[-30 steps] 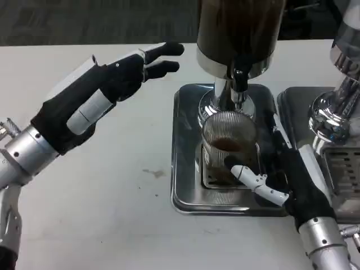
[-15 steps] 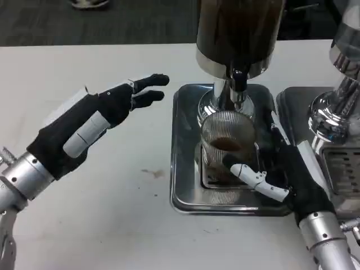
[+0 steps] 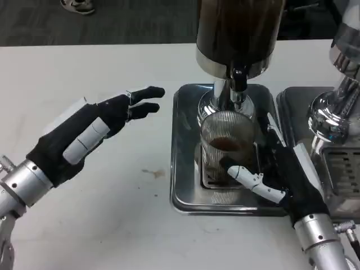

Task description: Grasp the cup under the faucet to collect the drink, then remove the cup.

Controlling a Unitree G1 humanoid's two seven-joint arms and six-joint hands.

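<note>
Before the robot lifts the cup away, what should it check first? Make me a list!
1. Cup under the faucet: ok, it stands upright on the tray.
2. Drink in the cup: ok, brown liquid shows inside.
3. Faucet stopped pouring: cannot tell.
4. Right hand on the cup: not yet, its fingers are still open beside the cup.
5. Grip firm enough to lift: cannot tell.
6. Left hand out of the way: ok, it hovers open over the table, left of the tray.
</note>
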